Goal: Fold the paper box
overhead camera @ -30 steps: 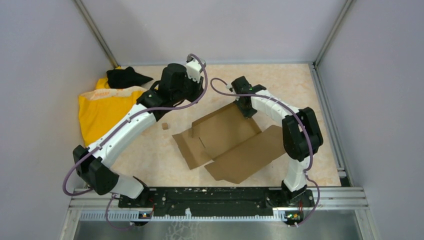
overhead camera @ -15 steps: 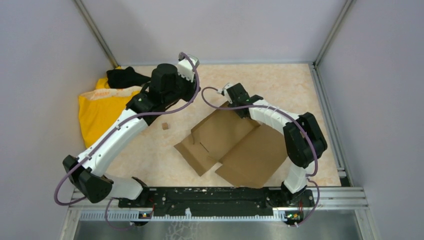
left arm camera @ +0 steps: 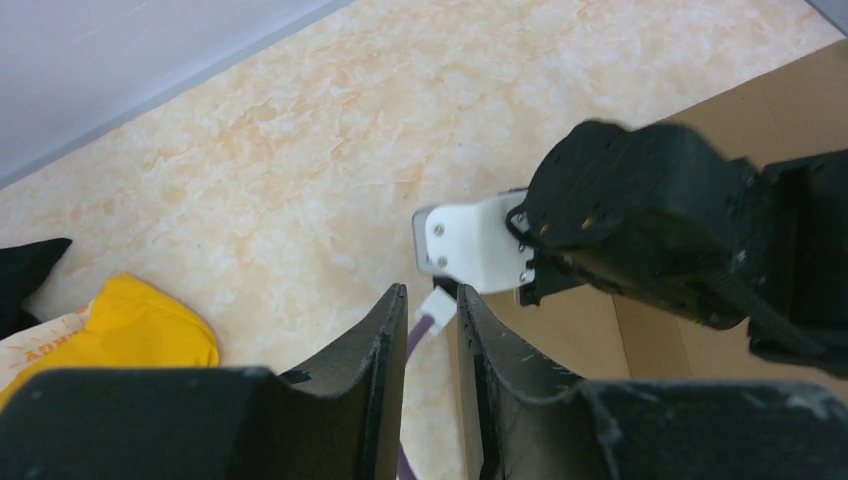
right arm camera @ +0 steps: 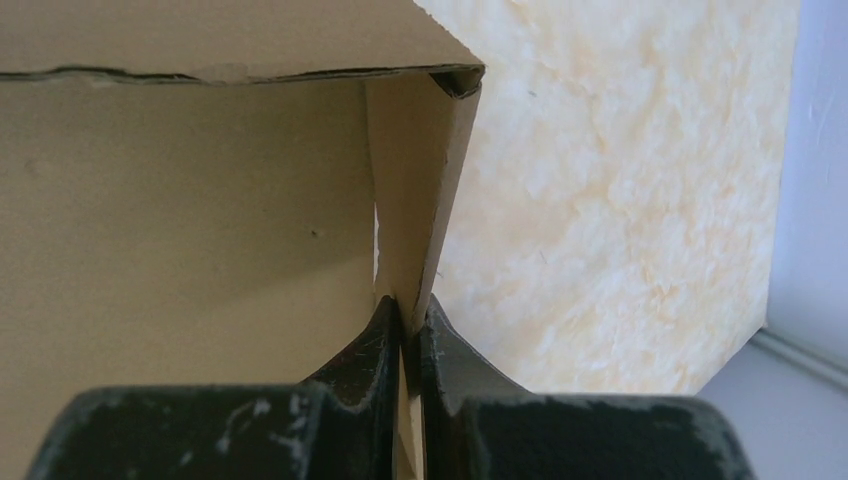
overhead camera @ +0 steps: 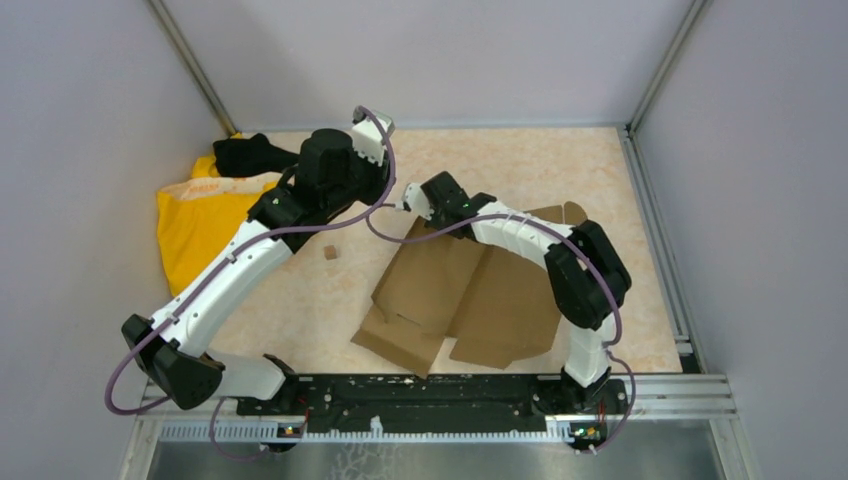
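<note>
Brown corrugated cardboard, the paper box, lay unfolded and mostly flat on the marbled table, spreading from the centre toward five o'clock in the overhead view. A flap at its eleven o'clock corner was pinched tight between the clenched fingers of the right gripper. The left gripper hovered just at ten o'clock of the right wrist, jaws parted by a narrow gap and grasping nothing. A tiny cardboard scrap sat at nine o'clock of the sheet, apart from it. Farther out at nine o'clock lay a yellow cloth, with a black cloth at its twelve o'clock edge.
</note>
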### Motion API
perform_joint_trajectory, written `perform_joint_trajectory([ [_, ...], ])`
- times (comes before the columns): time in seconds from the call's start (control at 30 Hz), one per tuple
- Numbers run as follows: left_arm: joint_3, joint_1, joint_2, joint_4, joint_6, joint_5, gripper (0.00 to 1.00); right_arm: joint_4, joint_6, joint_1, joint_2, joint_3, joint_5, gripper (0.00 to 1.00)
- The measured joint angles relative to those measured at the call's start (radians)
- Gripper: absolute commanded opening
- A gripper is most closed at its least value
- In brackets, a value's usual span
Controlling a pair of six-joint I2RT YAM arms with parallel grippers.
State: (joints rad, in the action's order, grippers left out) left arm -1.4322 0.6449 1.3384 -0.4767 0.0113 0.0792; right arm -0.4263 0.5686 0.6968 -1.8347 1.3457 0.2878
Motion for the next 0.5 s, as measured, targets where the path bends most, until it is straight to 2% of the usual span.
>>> perform_joint_trajectory([
  [0.23,-0.002,-0.002,0.0,-0.004,0.0,0.01,0.31,0.006,0.122,0.097,-0.093,0.012,0.052,0.0],
  [0.5,-0.001,-0.013,-0.02,-0.006,0.0,0.014,0.32,0.049,0.181,0.126,-0.123,0.012,0.091,0.0],
])
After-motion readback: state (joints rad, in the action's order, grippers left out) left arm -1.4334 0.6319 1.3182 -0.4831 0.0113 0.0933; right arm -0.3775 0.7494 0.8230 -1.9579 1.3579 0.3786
